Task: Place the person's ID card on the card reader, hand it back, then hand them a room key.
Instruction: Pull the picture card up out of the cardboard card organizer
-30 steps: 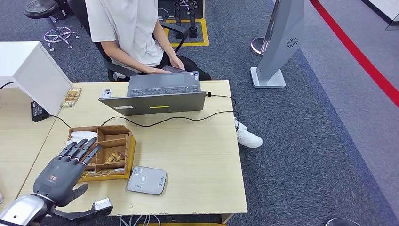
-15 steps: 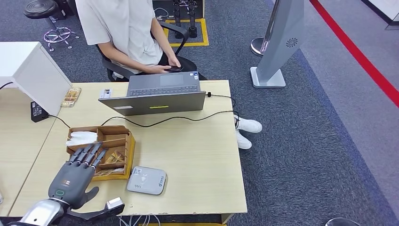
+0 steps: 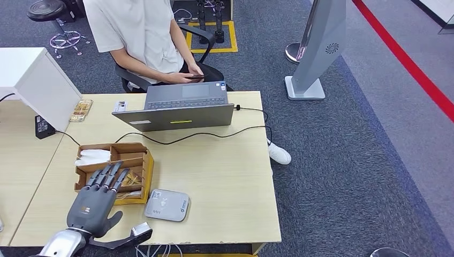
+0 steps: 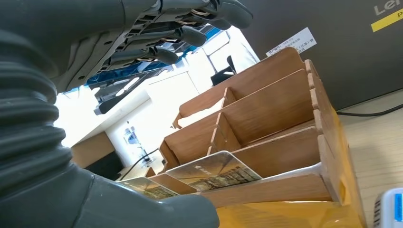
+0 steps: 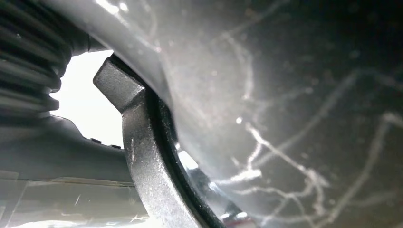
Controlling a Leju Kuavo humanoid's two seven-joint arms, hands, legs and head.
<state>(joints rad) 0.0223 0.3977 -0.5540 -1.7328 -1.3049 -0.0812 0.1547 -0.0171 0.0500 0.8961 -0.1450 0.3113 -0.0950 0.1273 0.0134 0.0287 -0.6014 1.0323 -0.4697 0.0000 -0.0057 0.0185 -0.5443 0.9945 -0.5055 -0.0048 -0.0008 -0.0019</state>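
My left hand (image 3: 99, 199) hovers open over the near edge of the wooden organizer box (image 3: 140, 160), fingers spread and pointing away from me, holding nothing. In the left wrist view the fingers (image 4: 185, 34) stretch above the box (image 4: 271, 118), whose near compartment holds printed cards (image 4: 214, 171). The grey-white card reader (image 3: 167, 205) lies flat just right of my hand, its corner (image 4: 390, 209) showing beside the box. Across the table a seated person (image 3: 142, 32) holds a small dark flat object (image 3: 194, 77) in both hands. My right hand's ribbed cover (image 5: 23, 61) shows pressed up close; its fingers are hidden.
An open grey laptop (image 3: 179, 110) stands at the far table edge, with a black cable (image 3: 214, 134) running across the tabletop to the right. A white box (image 3: 37, 80) and a black adapter (image 3: 43, 127) sit at the left. The table's front edge (image 3: 214, 241) is close.
My left hand has moved right and slightly back toward me, from over the box to its near edge by the reader. The person shifted.
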